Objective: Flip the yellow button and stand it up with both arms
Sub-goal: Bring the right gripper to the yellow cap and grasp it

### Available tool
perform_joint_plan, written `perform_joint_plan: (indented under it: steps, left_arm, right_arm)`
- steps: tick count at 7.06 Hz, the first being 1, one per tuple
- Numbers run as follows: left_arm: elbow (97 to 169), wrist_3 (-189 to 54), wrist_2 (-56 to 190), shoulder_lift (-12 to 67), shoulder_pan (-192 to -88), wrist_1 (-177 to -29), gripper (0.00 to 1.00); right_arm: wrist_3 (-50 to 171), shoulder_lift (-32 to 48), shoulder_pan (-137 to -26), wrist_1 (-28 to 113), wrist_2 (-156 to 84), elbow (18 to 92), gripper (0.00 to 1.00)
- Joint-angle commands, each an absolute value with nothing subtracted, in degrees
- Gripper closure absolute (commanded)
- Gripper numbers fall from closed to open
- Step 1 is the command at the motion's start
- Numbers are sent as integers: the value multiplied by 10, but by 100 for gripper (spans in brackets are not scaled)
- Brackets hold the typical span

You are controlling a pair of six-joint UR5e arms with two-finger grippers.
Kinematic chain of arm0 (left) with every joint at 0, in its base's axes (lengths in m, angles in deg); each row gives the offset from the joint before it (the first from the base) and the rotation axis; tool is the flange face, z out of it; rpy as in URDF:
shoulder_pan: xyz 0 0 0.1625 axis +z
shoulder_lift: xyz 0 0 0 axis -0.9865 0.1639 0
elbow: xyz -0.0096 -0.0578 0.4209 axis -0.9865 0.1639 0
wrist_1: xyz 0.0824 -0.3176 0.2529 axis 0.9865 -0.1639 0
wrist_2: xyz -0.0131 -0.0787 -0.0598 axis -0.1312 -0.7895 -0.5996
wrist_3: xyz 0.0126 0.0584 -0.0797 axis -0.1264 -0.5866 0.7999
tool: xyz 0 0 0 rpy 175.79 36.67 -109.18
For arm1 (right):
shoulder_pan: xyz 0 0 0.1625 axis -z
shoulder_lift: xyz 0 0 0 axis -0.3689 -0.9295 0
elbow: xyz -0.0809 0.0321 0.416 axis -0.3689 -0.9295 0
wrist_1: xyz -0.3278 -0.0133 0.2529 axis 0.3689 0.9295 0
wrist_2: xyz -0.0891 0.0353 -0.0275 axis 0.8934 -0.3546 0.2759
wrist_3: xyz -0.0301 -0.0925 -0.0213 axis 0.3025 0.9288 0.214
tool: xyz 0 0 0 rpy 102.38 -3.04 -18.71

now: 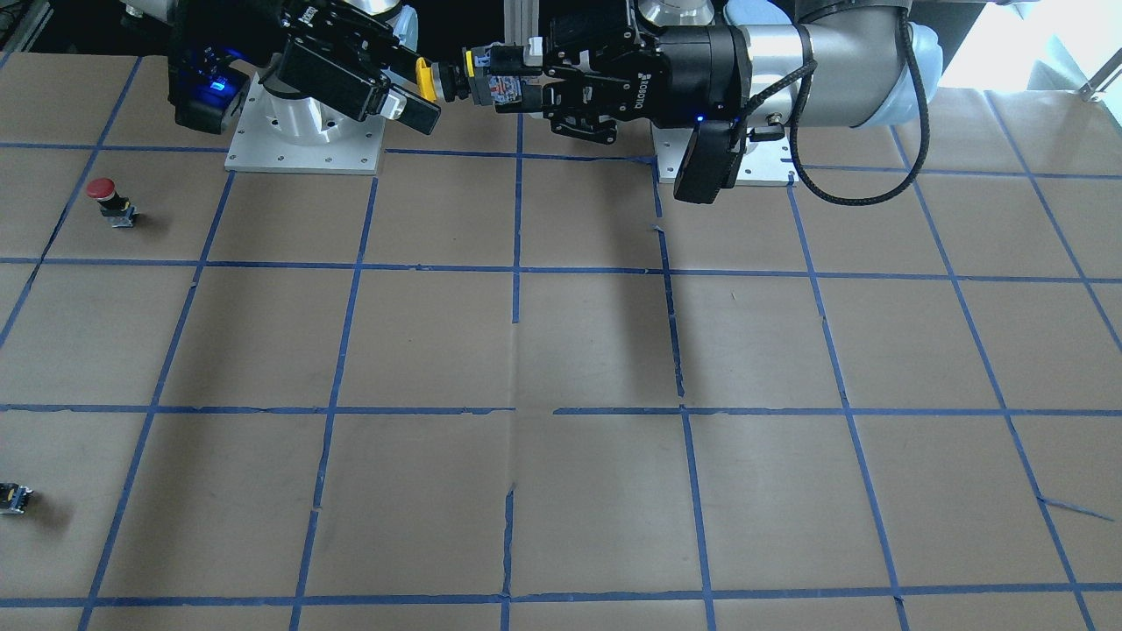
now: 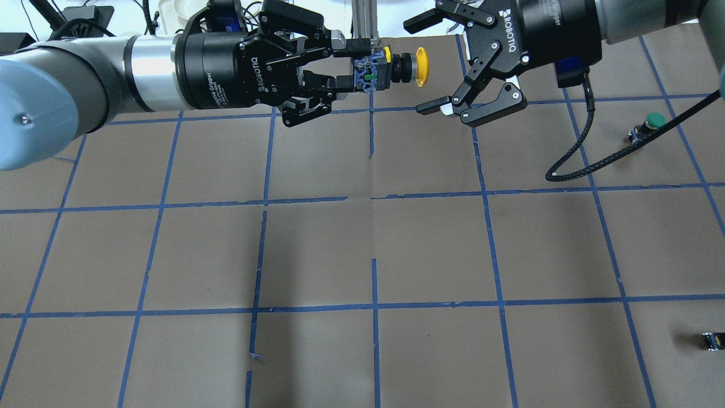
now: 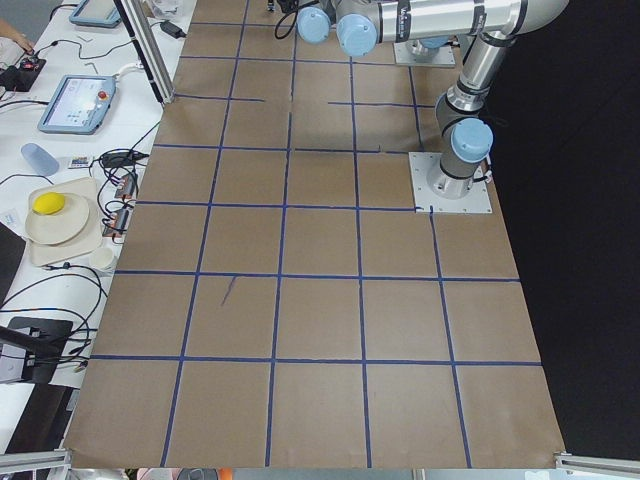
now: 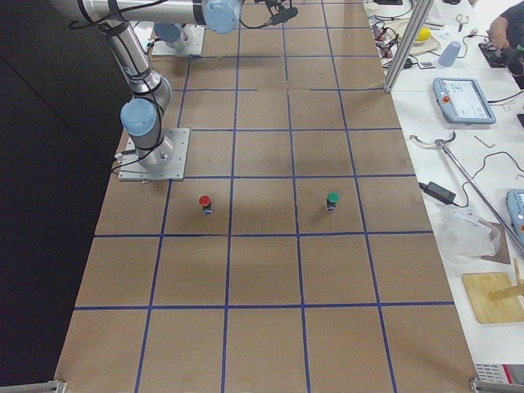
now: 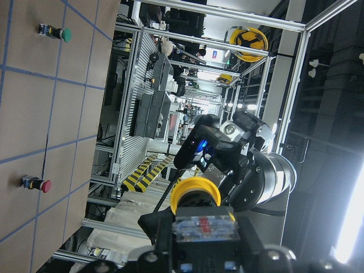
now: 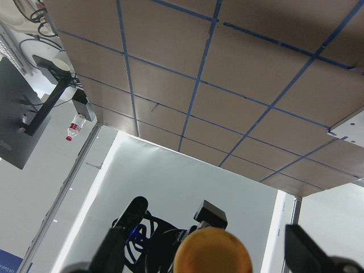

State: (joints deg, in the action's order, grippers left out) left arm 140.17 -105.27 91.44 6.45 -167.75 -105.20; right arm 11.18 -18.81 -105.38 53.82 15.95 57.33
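Observation:
The yellow button (image 2: 403, 66) is held level in the air above the table's robot-side edge. My left gripper (image 2: 355, 69) is shut on its contact block, and the yellow cap points toward my right gripper (image 2: 420, 66). The right gripper is open, one finger on each side of the cap, not touching it. In the front view the button (image 1: 447, 81) spans the gap between the left gripper (image 1: 506, 83) and the right gripper (image 1: 419, 86). The left wrist view shows the cap (image 5: 195, 193) above the clamped block. The right wrist view shows the cap (image 6: 213, 257) face-on between its spread fingers (image 6: 120, 228).
A red-capped button (image 1: 107, 197) stands on the table on my right side, and a green-capped one (image 2: 651, 122) is near it. The two arm base plates (image 1: 305, 131) stand at the robot's edge.

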Motion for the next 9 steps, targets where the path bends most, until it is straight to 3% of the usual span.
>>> perform_joint_plan:
  steps: [1, 4, 5, 6, 7, 9]
  left_arm:
    - [1402, -1052, 914, 63, -1678, -1052, 91]
    - [1402, -1052, 914, 64, -1678, -1052, 91]
    - [1402, -1053, 917, 64, -1678, -1052, 88]
    - [1401, -1052, 921, 64, -1678, -1053, 63]
    - [1401, -997, 918, 65, -1678, -1052, 1]
    - [1401, -976, 917, 65, -1678, -1051, 0]
  right_arm:
    - [107, -191, -1054, 538, 151, 575, 12]
    - [106, -188, -1053, 538, 154, 577, 62]
    - [106, -188, -1053, 538, 154, 577, 70]
    - [105, -189, -1053, 538, 153, 577, 75]
    - [105, -189, -1053, 538, 151, 577, 78]
    - [104, -188, -1049, 538, 153, 576, 78]
